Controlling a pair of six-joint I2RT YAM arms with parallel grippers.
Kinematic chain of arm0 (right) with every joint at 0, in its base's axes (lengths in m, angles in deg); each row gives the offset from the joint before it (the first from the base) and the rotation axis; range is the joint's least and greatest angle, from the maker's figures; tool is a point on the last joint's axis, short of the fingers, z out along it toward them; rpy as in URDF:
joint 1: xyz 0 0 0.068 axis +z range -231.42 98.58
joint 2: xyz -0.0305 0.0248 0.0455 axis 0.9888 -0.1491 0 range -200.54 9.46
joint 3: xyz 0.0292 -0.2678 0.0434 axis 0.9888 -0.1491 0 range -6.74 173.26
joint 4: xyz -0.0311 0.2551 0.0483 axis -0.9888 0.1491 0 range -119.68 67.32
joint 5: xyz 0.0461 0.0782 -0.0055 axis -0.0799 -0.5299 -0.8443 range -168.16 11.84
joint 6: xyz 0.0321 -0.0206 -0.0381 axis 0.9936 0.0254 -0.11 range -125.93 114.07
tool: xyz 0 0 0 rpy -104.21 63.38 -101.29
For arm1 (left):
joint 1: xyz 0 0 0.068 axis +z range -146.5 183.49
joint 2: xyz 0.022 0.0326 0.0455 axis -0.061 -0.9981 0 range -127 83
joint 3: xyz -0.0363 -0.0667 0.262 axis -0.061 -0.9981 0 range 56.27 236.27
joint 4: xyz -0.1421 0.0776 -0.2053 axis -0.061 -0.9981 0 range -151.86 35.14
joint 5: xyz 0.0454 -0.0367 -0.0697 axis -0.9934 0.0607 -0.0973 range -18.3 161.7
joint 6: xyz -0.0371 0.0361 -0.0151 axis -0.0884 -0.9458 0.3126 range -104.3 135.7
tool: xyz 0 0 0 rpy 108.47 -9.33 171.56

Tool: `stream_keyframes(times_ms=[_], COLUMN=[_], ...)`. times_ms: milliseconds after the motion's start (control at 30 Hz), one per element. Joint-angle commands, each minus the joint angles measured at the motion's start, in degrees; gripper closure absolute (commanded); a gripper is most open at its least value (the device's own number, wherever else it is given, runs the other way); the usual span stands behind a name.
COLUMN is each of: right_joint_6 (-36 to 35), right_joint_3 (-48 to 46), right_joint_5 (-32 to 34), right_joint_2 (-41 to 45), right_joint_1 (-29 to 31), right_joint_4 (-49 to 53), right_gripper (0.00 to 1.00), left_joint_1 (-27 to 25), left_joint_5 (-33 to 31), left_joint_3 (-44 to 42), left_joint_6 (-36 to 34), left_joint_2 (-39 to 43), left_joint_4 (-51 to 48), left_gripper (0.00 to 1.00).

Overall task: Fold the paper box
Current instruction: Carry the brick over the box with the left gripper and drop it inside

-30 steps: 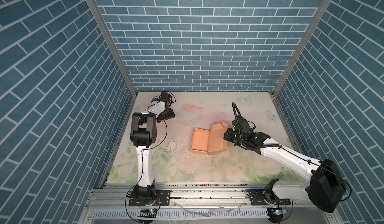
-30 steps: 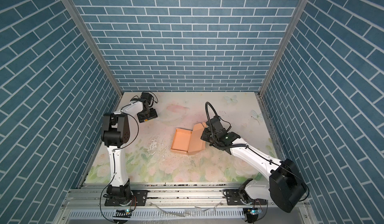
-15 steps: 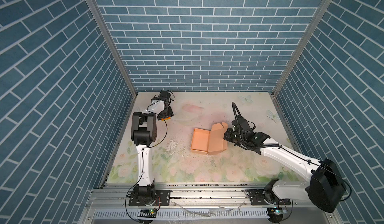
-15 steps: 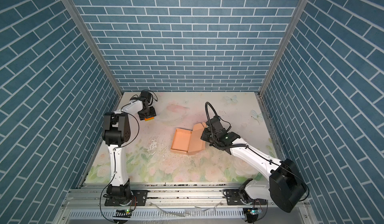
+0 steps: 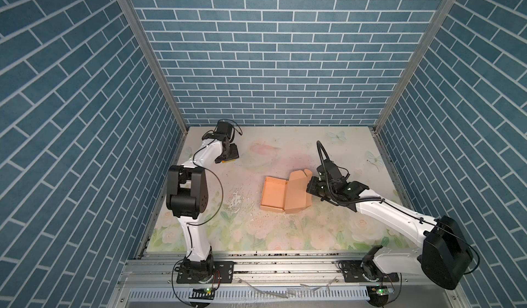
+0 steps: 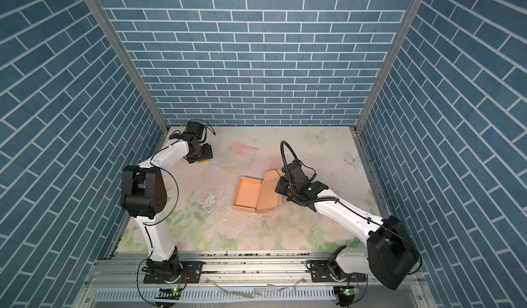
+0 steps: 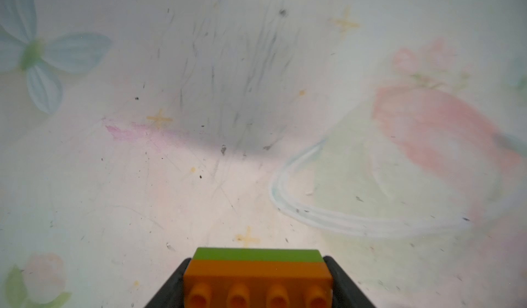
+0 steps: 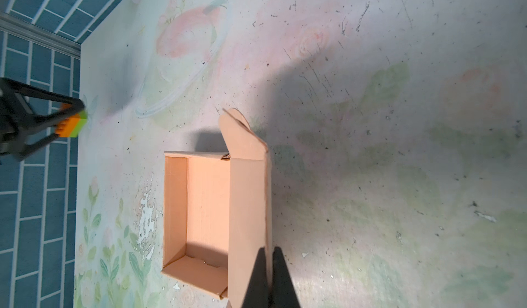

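Black fingers (image 8: 258, 275) of the right gripper (image 8: 269, 278) are pressed together on the outer edge of the lid (image 8: 248, 206), pinching the thin cardboard between them. The lid stands raised and tilted, and a rounded tuck flap (image 8: 236, 129) projects from its far end.

The lid belongs to the paper box (image 5: 282, 189), which lies near the middle of the table (image 5: 285, 235), slightly right of centre. Its open tray (image 5: 272, 188) sits flat on the left side of the box with its walls already up. The lid rises from the crease along the tray's right wall.

The step in hand appears to be bringing a toy brick to the open tray with the left gripper while the right holds the lid still. Recommended procedure for closing the lid afterwards:

1. Move the pinched edge leftward in an arc centred on the hinge crease. Do not pull straight across, since a straight pull would likely drag the tray.
2. Maintain only enough pinch force to hold the sheet. Thin card creases easily.
3. Align the lid's end flaps with the tray walls before lowering.

Note that nothing restrains the tray. The left gripper (image 5: 228, 156) is well apart at the far left of the table, its fingers closed around a stacked orange and green toy brick (image 7: 256, 275). The box may therefore slide during closing, so proceed slowly.
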Motion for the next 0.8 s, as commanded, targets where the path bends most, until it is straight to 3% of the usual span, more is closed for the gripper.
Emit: stream_keyframes(times_ms=[0, 367, 567, 767], right_joint_6=[-1.49, -2.44, -2.44, -2.3], right_joint_3=[1.63, 1.78, 2.25, 2.09], right_joint_5=[0.56, 1.84, 1.71, 1.97], right_joint_2=[-0.99, -0.71, -1.75, -1.51], right_joint_1=[0.4, 0.38, 0.4, 0.4], right_joint_4=[-0.49, 0.11, -0.07, 0.11], right_gripper=[1.0, 1.0, 1.0, 1.0], left_joint_1=[-5.08, -22.29, -29.2, -32.47], left_joint_5=[1.53, 1.91, 2.52, 2.94], left_joint_3=[-3.49, -15.37, -18.52, -18.07], left_joint_6=[-0.81, 2.18, 4.94, 5.43], left_joint_2=[4.46, 14.04, 12.75, 8.77], left_joint_4=[-1.56, -3.14, -1.76, -0.52], left_gripper=[0.52, 0.49, 0.49, 0.49])
